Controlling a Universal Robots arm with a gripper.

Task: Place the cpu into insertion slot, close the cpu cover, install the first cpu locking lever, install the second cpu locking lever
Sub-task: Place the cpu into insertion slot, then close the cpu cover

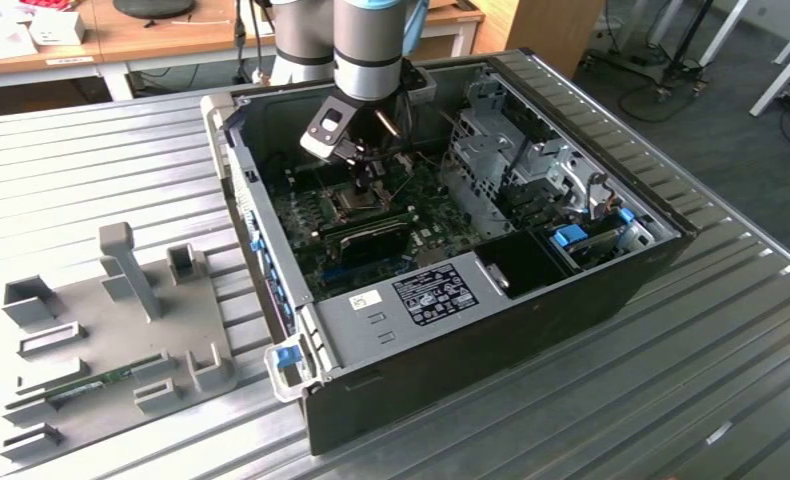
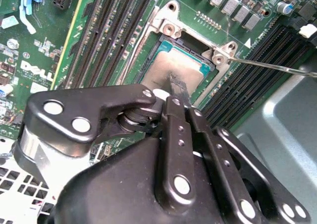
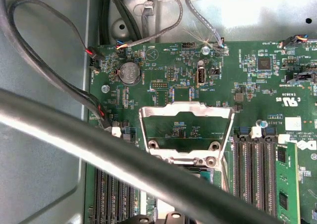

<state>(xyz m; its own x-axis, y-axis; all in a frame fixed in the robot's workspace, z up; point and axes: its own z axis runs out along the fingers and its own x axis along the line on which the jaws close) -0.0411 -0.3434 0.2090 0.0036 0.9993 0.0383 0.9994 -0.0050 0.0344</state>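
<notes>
Fixture plate: outside the computer case, well apart from the insertion slot, on the exterior view's left.
Memory slots: just beside the insertion slot.
Cpu: lying flat in the insertion slot, grey top showing.
Gripper: fingers drawn together with nothing between them, tip at the cpu's top.
Cpu cover: swung up off the insertion slot.
Locking lever: thin rod reaching away from a slot corner.

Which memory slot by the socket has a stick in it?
The one with the green memory module, farthest from the open cpu cover; the black slots between stand empty.
</notes>
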